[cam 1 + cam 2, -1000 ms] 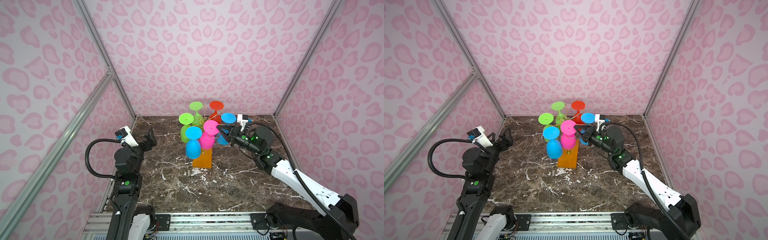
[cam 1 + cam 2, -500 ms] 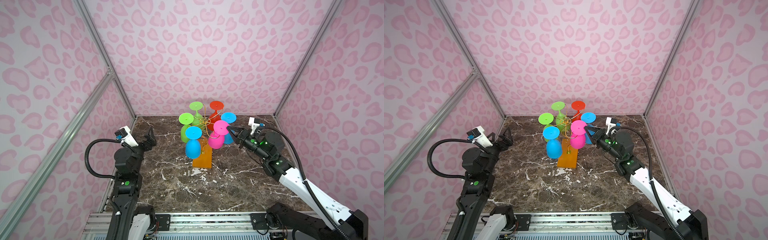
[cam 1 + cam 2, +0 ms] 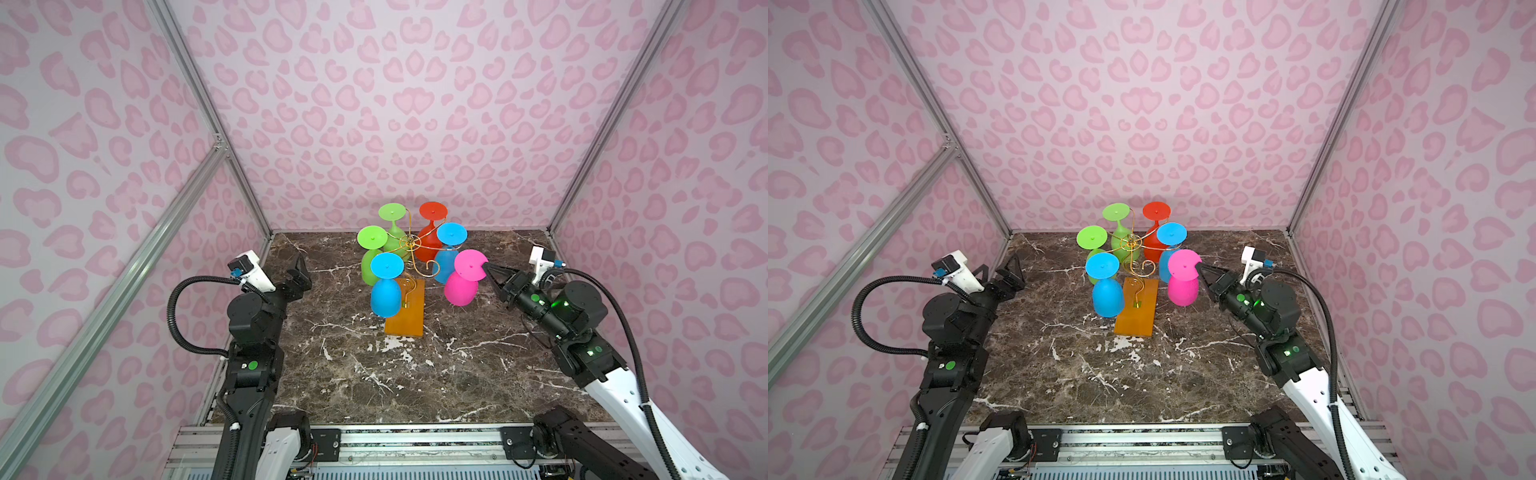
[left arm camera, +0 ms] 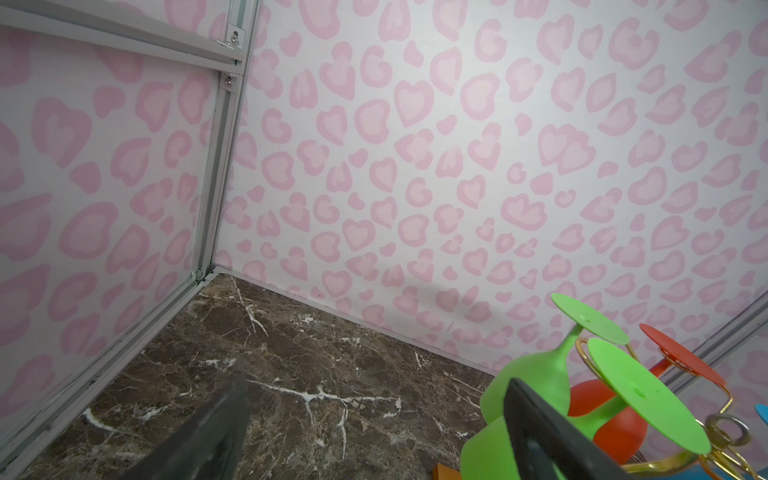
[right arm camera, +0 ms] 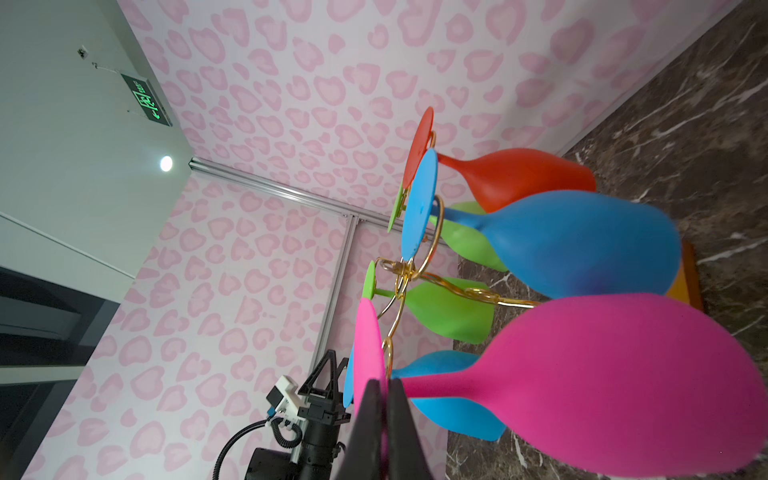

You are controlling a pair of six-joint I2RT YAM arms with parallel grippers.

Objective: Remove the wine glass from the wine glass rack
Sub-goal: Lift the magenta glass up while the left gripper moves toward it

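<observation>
Pink wine glass [image 3: 459, 289] now off the rack [image 3: 409, 243]
Right gripper [image 3: 487, 267] clamped on its foot — removal looks done; left gripper [image 3: 298, 272] wide, empty.

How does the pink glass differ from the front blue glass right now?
The pink glass is pinched at its foot by the shut right gripper; the front blue glass is untouched. In both top views, pink looks clear of the arms of the wine glass rack, right of its base; blue hangs from an arm, left of the base. Both are foot-up, bowl-down.
</observation>
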